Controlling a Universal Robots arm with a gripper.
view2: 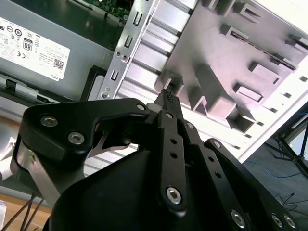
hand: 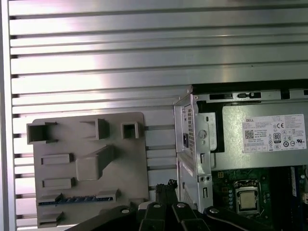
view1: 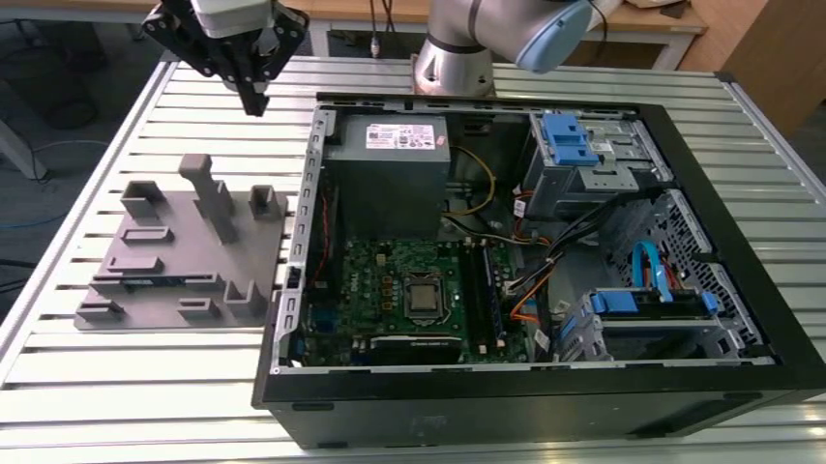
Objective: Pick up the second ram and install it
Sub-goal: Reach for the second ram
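Approach step: the hand (view1: pixel 254 97) hangs closed and empty, well apart from the second ram (hand: pixel 77 199) slotted in its grey holder (hand: pixel 126 163); grasping it likely needs the hand opened first.

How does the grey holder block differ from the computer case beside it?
Colour: the holder block is plain light grey; the computer case is black. Size: the holder block is far smaller than the case. Contents: the holder block carries upright posts and a ram stick in one slot; the case lies open, showing its motherboard. Both rest on the slatted table.
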